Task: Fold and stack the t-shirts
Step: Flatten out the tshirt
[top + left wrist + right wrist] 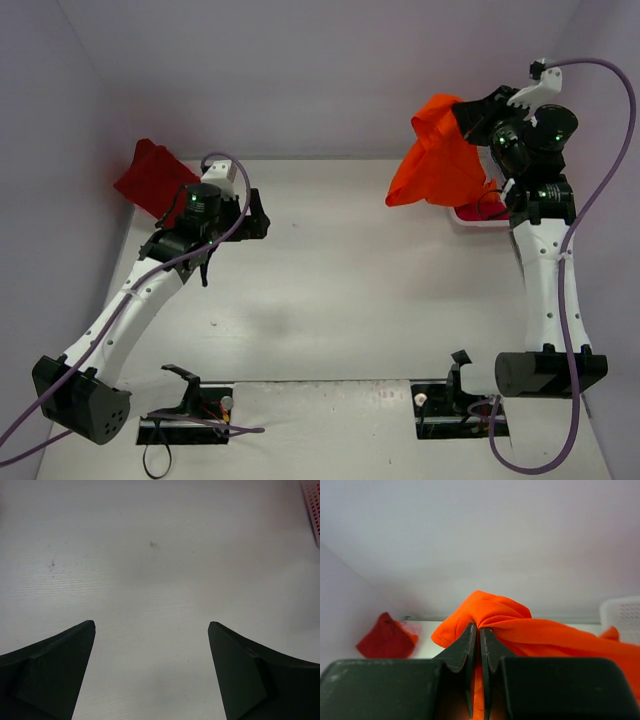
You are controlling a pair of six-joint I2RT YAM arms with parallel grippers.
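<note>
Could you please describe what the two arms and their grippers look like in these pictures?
Both the left arm and right arm have white tapered links between black joint housings, with small green lights on the black parts. A purple cable loops along each. The left gripper and right gripper carry dark, matte, wedge-shaped fingers narrowing to thin tips.

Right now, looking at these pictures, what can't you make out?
- Basket, top view: mostly hidden behind the orange t-shirt and right arm; its contents show only as a red sliver.
- Basket, left wrist view: only a corner, cut off by the frame edge.
- Dark red t-shirt, top view: partly hidden by the left arm; blurred in the right wrist view.
- Orange t-shirt's lower part, right wrist view: hidden behind the fingers.
</note>
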